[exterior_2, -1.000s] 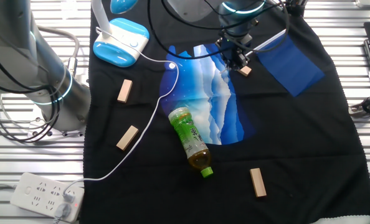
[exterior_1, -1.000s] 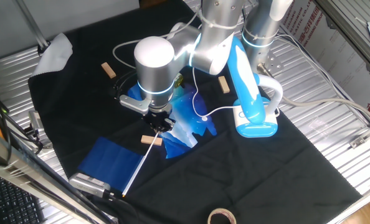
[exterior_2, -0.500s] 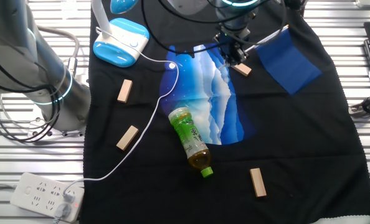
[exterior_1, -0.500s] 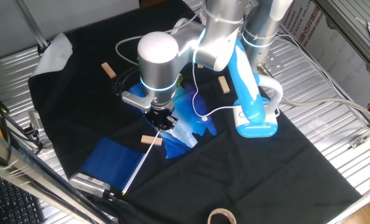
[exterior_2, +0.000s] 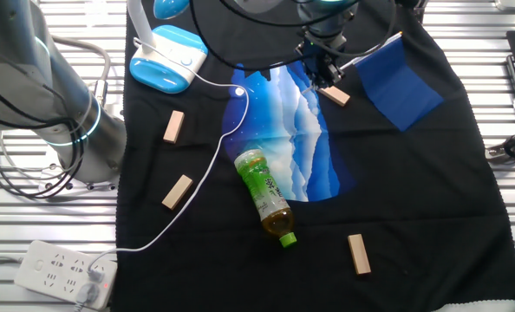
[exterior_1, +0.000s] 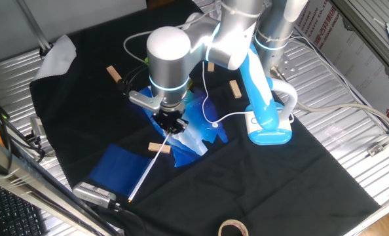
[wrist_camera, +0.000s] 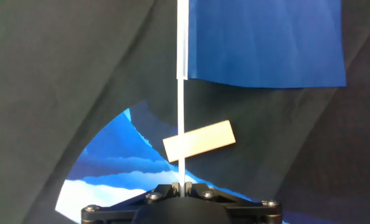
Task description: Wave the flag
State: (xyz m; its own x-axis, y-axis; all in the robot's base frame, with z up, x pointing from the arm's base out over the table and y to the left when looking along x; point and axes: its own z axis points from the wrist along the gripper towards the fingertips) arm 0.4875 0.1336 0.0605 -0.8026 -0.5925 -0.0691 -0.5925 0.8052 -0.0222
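Observation:
The flag [exterior_1: 114,168] is a dark-blue cloth on a thin white stick [exterior_1: 148,169]. It also shows in the other fixed view [exterior_2: 400,75] and in the hand view [wrist_camera: 266,40]. My gripper [exterior_1: 170,124] is shut on the stick's lower end [wrist_camera: 180,155], above the blue-and-white plastic bag [exterior_2: 292,130]. The stick runs straight out from the jaws, and the cloth hangs just above the black table cloth [exterior_1: 83,105]. In the other fixed view the gripper [exterior_2: 325,74] is at the bag's top edge.
A small wooden block [exterior_1: 159,148] lies under the stick, also in the hand view [wrist_camera: 199,140]. A green bottle [exterior_2: 266,196] lies on the bag. Other wooden blocks [exterior_2: 173,126] are scattered. A blue-and-white lamp base [exterior_1: 268,124] with a cable stands to the right. A tape roll [exterior_1: 233,228] is at the front.
The gripper has moved up and back a little with the stick, swinging the flag cloth slightly; the wooden block and the bag have stayed in place.

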